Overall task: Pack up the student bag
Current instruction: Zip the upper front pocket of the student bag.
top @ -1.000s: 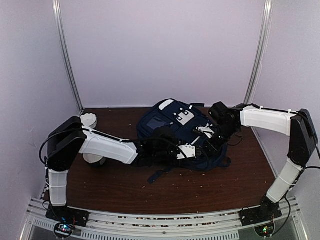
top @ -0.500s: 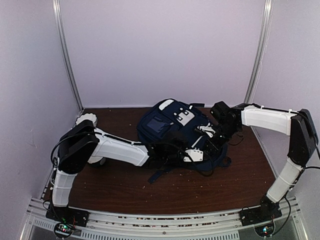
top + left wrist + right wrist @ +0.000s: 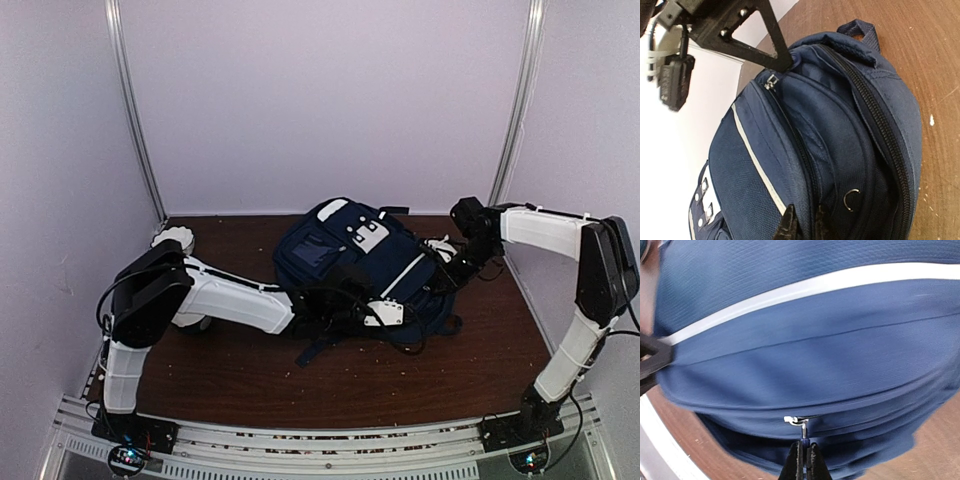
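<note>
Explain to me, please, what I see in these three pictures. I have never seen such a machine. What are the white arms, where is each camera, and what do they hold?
These are two robot arms, bolted at the near edge of a brown table. The wide picture comes from a fixed camera above and behind them. The two close pictures come from a small camera on each wrist. On the table lies a navy student bag. A white object sits partly hidden behind the left arm. The right gripper is shut on a zipper pull of the bag. The left gripper appears to pinch a fold of the bag's fabric beside a zipper.
</note>
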`<control>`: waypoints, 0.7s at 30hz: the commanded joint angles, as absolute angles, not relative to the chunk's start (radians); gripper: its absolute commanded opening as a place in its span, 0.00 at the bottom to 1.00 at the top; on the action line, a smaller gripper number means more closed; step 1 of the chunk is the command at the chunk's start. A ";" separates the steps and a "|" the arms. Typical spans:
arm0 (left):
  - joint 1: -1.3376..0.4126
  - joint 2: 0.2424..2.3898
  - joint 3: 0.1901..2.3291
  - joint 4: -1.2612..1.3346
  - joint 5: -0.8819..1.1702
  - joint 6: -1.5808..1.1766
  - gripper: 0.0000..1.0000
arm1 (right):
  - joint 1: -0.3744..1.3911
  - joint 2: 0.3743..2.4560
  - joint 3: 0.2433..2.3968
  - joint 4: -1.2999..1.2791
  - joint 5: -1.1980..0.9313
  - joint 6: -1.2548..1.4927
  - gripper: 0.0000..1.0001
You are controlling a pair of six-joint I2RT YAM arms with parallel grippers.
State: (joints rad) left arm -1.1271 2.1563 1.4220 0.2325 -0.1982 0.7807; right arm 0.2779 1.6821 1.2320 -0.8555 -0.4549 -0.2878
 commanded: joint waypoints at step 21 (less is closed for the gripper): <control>-0.956 1.628 1.004 -0.202 -0.260 0.359 0.16 | 0.457 1.617 1.242 -0.807 -0.519 -0.386 0.00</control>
State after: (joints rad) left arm -1.0458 1.7359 1.1088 -0.1005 -0.1253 0.5182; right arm 0.3561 1.6924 1.2541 -0.8406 -0.4671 -0.4183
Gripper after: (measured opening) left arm 0.105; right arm 0.009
